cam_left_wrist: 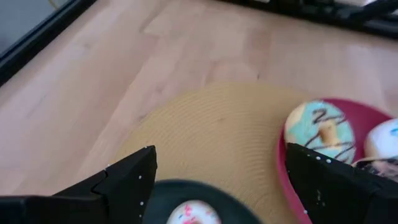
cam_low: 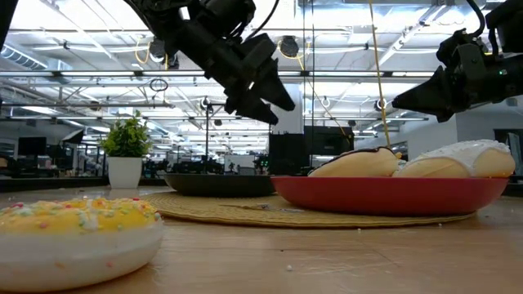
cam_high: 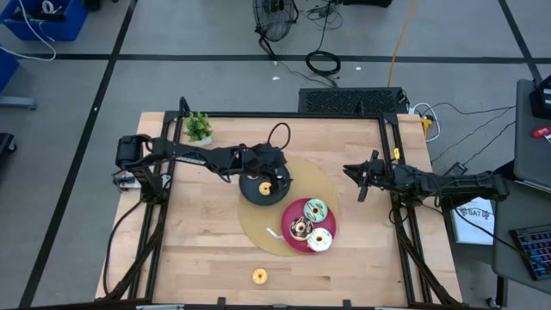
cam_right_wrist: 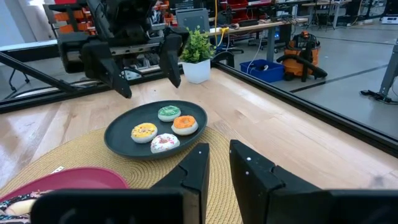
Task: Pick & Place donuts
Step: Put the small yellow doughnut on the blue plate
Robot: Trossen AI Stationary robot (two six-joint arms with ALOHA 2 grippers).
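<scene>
Nearest the table's front edge: one yellow donut [cam_high: 259, 275] alone on the bare wood, well apart from everything else.

Next back, on the round woven mat [cam_high: 258, 231]: red plate [cam_high: 297, 211] holding three larger donuts — mint-green [cam_high: 315, 208], chocolate brown [cam_high: 300, 227], white [cam_high: 319, 239].

Just behind it, also on the mat: black plate [cam_right_wrist: 118, 134] with four small donuts close together — yellow one [cam_right_wrist: 144, 131], green [cam_right_wrist: 168, 112], orange [cam_right_wrist: 185, 124], pale pink [cam_right_wrist: 165, 142].

Left gripper [cam_right_wrist: 145, 70] hangs above the black plate, jaws spread wide, nothing between them.

Right gripper [cam_high: 361, 179] hovers off the mat near the table's right side, jaws closed and empty.

Far left corner: small potted plant [cam_high: 199, 127].
</scene>
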